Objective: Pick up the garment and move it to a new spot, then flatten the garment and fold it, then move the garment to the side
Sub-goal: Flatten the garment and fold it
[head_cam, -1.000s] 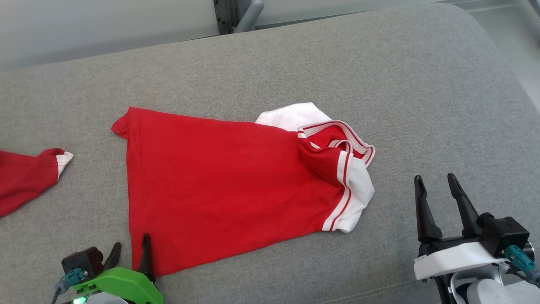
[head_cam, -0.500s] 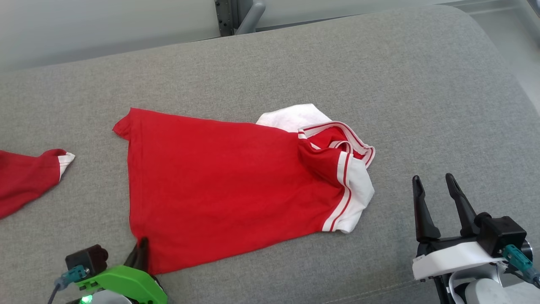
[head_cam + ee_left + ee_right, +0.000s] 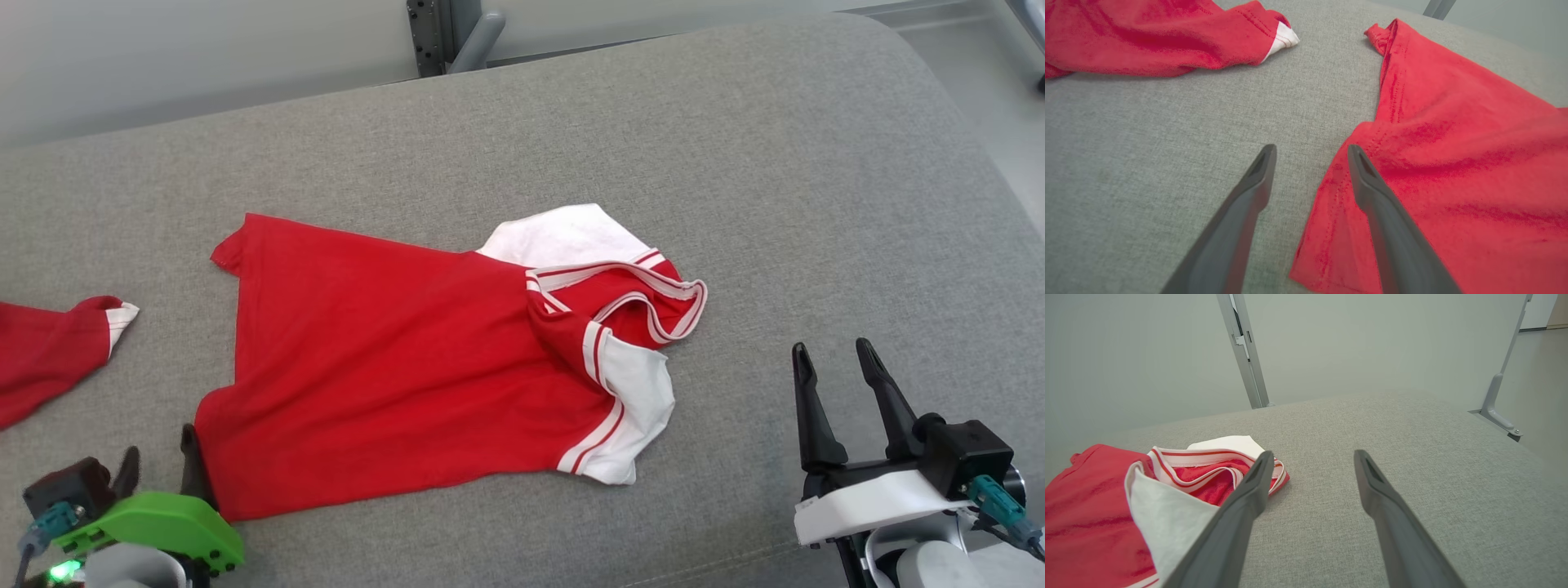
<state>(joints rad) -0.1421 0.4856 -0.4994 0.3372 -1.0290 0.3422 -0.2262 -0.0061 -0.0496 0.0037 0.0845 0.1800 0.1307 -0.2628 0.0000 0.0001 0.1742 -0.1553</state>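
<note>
Left tool (image 3: 159, 443) apart again at garment (image 3: 392, 367)

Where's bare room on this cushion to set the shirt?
Bare: cushion strip behind the red shirt; wide stretch right of it, beyond the right gripper. Crowded: left, between shirt and second red garment, by the left gripper.

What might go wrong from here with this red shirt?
The left gripper stands open at the hem corner of the red shirt, one finger over cloth, one over bare cushion; closing could catch only the edge and slip.
The collar end is bunched; folding now may lock creases in.
Dragging left could overlap the other red garment.
</note>
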